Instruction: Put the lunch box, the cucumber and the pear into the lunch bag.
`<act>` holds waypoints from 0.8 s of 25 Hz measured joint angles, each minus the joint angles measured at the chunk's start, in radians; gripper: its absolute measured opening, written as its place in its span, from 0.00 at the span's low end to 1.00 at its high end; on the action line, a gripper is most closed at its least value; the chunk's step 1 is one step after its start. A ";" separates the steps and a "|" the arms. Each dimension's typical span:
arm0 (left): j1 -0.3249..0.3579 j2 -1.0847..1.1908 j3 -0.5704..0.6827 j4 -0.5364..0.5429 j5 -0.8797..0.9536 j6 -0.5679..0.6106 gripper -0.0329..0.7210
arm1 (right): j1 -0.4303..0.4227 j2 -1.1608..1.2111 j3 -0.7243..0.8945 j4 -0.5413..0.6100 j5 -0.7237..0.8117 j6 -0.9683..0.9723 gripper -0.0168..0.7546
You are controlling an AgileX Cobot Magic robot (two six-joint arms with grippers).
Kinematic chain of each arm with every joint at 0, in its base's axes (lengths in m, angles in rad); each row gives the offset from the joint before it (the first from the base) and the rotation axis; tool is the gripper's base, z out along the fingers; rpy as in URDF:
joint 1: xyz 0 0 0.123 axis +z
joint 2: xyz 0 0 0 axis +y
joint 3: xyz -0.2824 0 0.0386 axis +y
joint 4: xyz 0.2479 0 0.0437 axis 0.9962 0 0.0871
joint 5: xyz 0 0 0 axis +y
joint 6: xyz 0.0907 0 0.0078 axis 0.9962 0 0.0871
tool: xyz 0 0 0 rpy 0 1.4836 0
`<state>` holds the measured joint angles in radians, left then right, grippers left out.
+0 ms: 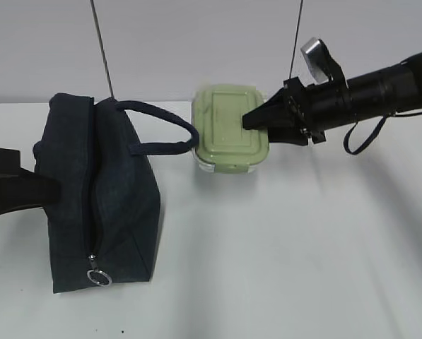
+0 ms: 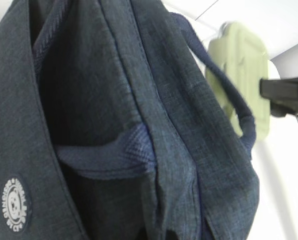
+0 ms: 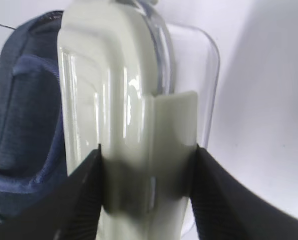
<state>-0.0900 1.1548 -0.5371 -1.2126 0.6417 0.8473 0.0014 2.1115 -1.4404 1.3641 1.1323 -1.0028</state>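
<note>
The navy lunch bag (image 1: 119, 205) stands on the left of the table, its zipper slit running toward me to the silver ring pull (image 1: 98, 277). My left gripper (image 1: 51, 189) is at the bag's left side, shut on its fabric; in the left wrist view the bag (image 2: 139, 75) fills the frame and the jaws are hidden. My right gripper (image 1: 256, 121) is shut on the lunch box (image 1: 228, 131), which hangs tilted just right of the bag's handle (image 1: 161, 127). The right wrist view shows the green lid (image 3: 114, 100) clamped between both fingers. The cucumber and the pear are out of view.
A white tabletop (image 1: 288, 254) stretches in front and to the right, with a white wall behind it. Two thin dark lines (image 1: 101, 49) run up the wall. A black cable loop (image 1: 359, 138) hangs under the right arm.
</note>
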 joint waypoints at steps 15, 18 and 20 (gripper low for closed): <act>0.000 0.000 0.000 0.000 0.002 0.000 0.03 | 0.000 -0.009 -0.336 -0.015 0.042 0.172 0.52; 0.000 0.000 0.000 0.000 0.002 0.000 0.03 | 0.000 -0.009 -0.370 -0.015 0.046 0.197 0.52; 0.000 0.000 0.000 0.000 0.002 0.000 0.03 | 0.000 -0.009 -0.380 -0.015 0.052 0.209 0.52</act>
<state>-0.0900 1.1548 -0.5371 -1.2123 0.6435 0.8473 0.0014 2.1027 -1.8201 1.3493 1.1843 -0.7934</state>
